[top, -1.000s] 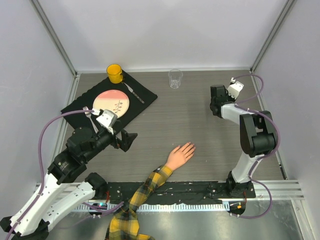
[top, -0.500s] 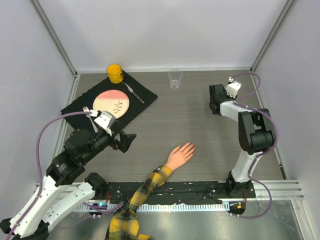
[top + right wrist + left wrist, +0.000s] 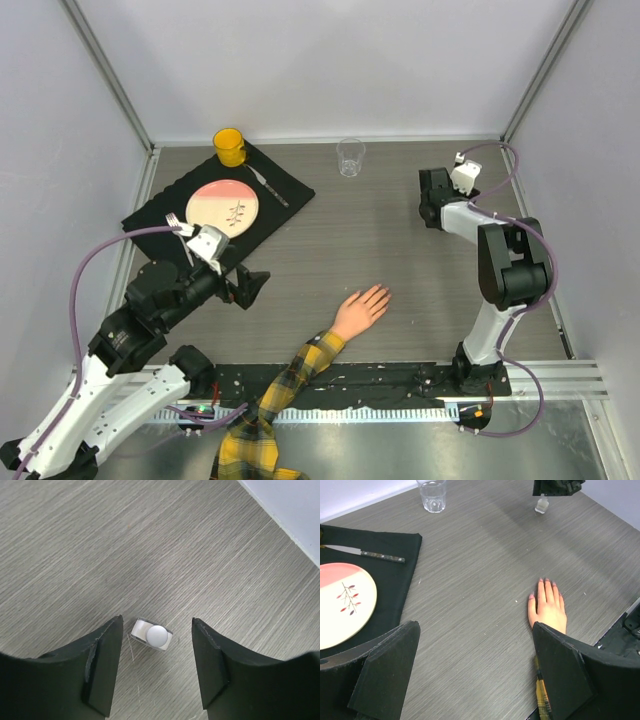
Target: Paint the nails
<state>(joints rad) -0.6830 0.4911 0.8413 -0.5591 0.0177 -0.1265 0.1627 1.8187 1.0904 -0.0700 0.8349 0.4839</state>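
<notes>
Grey wood-grain table (image 3: pixel 400 240) w/ plain white walls on 3 sides, seen from above; 2 black-and-white robot arms are bolted at the near edge.

R claw (image 3: pixel 437 192) hangs at the far R of the table, jaws spread, gripping nothing. Its wrist view shows 1 small clear bottle (image 3: pixel 152 636) w/ a white cap standing upright on the table btwn the 2 fingers, a gap on each side, touching neither.

L claw (image 3: pixel 250 285) hovers high on the L side, jaws wide apart and empty, pointing across the table.

1 peach mannequin hand (image 3: pixel 362 310) lies flat, palm down, near the front edge btwn the 2 arms, on a yellow-black plaid sleeve (image 3: pixel 290 375). Its long axis runs diagonally: sleeve near-L, 5 fingers stretched toward far-R. The nails (image 3: pixel 547 583) sit at those fingertips, tiny, faintly pink, too small for detail.

Key relation: from the R claw the nails lie toward the near-L, well apart, fingertips aimed roughly its way. Both claws look approx equally distant, but the R one is over the bottle, so it seems the likelier to work w/ it. No paint on the nails is evident yet.

Also on the table, far L: 1 black mat (image 3: pixel 290 185), 1 pink-and-cream plate (image 3: pixel 215 200), 1 knife (image 3: pixel 268 186), 1 yellow cup (image 3: pixel 229 146). 1 clear glass (image 3: pixel 350 157) stands far centre.
</notes>
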